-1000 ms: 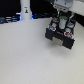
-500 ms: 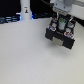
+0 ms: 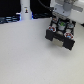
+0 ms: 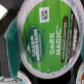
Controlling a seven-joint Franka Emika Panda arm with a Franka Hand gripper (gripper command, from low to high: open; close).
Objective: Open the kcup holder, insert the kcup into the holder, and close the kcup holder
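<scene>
On the white table (image 3: pixel 25 55), toward the exterior view's right, the black pod holder (image 3: pixel 61 36) sits with its tray slid out and the arm's gripper (image 3: pixel 61 22) low over it. Whether the claw is wide, narrow or clamped cannot be told. The wrist view is filled by the green-topped pod (image 4: pixel 46 36), right under the camera, with neighbouring pods at the edges. The risk, as I judge it: the pod lands tilted on a slot rim, or nudges a neighbour, and jams the tray on closing.

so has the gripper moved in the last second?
Yes, slightly down. The gripper sits over the holder, a little lower than before.
</scene>
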